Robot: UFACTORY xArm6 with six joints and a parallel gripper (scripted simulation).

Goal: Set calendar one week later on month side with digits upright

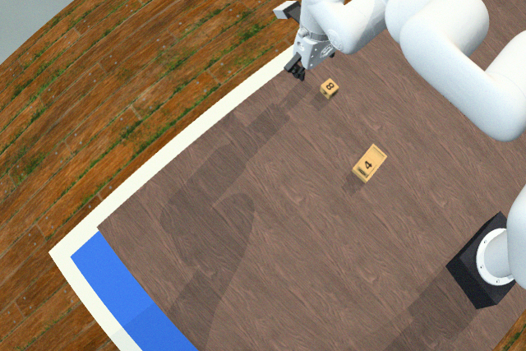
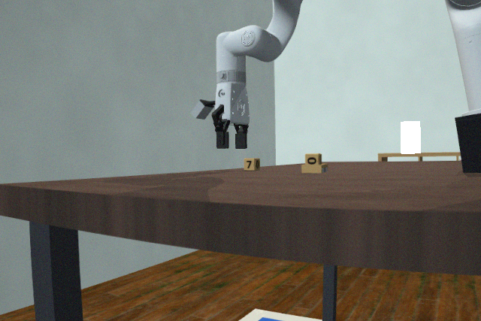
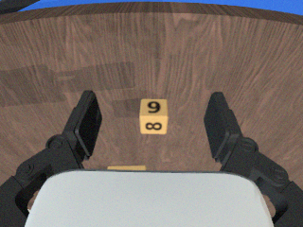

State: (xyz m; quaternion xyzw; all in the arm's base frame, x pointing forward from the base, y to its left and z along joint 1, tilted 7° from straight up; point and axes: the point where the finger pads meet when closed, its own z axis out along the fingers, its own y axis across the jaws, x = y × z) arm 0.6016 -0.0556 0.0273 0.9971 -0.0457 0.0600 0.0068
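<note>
My gripper [image 1: 316, 66] [image 2: 231, 142] [image 3: 152, 105] is open and empty, a little above the table. A loose yellow cube [image 1: 329, 88] [image 2: 251, 164] [image 3: 153, 116] stands on the table below it, in line between the fingers in the wrist view. The top view shows 8 on its upper face; the exterior view shows 7 and 0 on its sides; the wrist view shows 9 and 8. The tray [image 1: 377, 154] [image 2: 309, 169] holds the other cube [image 1: 367, 164] [image 2: 313, 159] at one end, with 4 on top and 0 on its front side. The month side's name is not readable.
The brown table [image 1: 271, 211] [image 2: 271, 187] [image 3: 180, 57] ends close to the gripper and loose cube. The tray lies nearer the robot's black base [image 1: 475, 266] [image 2: 472, 144]. The arm reaches over the table. A yellow strip [image 3: 126, 167] shows at the wrist view's bottom.
</note>
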